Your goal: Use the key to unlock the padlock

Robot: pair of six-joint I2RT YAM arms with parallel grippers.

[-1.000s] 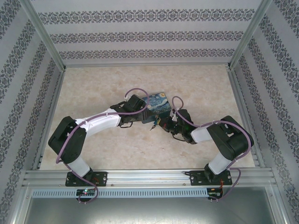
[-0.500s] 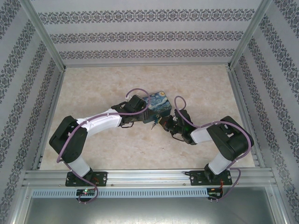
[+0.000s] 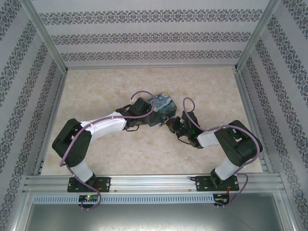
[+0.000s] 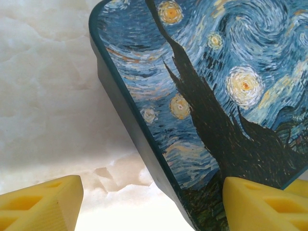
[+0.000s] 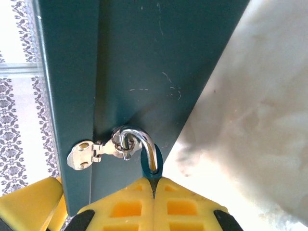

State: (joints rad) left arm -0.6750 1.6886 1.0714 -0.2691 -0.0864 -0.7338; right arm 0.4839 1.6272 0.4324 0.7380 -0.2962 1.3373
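Right fingers (image 5: pixel 144 204) pinch the small silver-shackled metal padlock (image 5: pixel 147 145).
Left fingers (image 4: pixel 262 204) gape astride the night-sky-painted box's (image 4: pixel 216 96) edge.

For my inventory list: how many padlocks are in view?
1: the padlock hangs on the hasp of the box, its body hidden in the shut right pincer.

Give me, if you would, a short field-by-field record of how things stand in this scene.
box: night-sky-print box on the pale marbled table
hasp: small silver hasp on the box's dark side
padlock: its silver shackle is hooked through the hasp's ring
right pincer: right pincer shut on the padlock's body, just under the shackle
left pincer: left pincer open astride the box's corner, one finger apart from the box
lock state: cannot tell whether it is unlocked
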